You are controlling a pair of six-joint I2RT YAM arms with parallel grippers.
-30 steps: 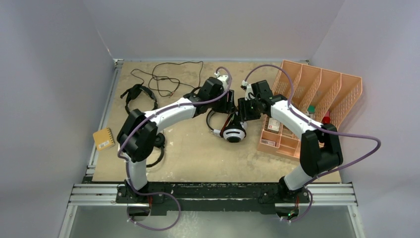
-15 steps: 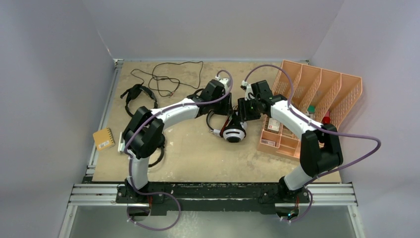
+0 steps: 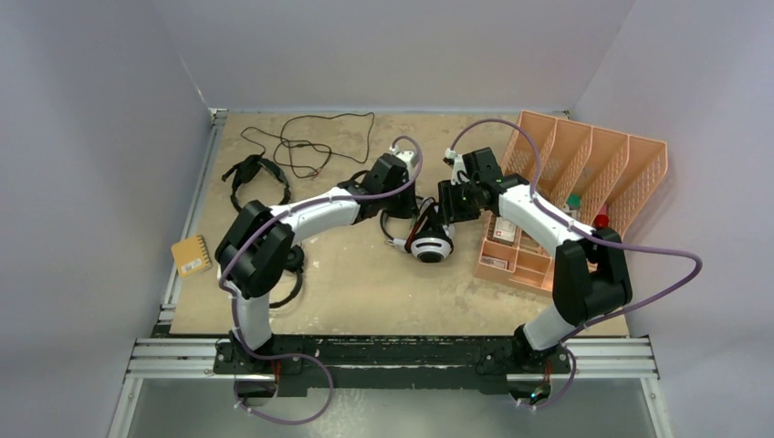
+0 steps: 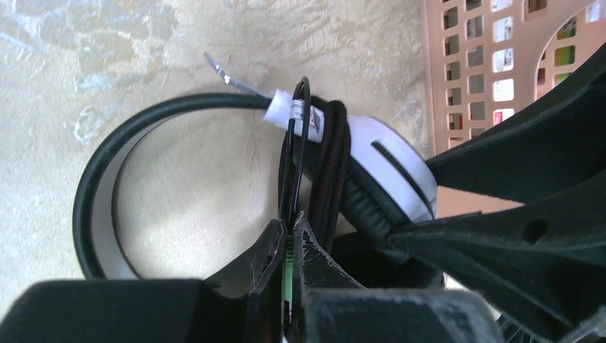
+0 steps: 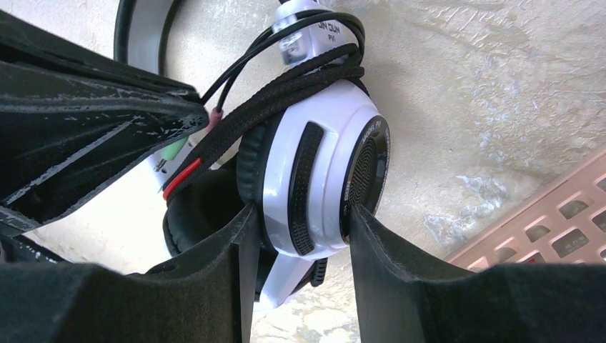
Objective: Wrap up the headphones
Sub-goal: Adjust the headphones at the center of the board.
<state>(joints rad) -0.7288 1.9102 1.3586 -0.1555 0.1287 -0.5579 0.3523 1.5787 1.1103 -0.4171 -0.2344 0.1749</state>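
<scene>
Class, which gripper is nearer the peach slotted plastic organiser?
Right. The right gripper, clamped on the white-and-black headphones, sits just left of the peach slotted plastic organiser. The left gripper, pinching the thin black cable, is farther left, across the headphones.

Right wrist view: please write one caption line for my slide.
Right gripper holds the headphones by the white earcup; left gripper pinches the cable.
</scene>
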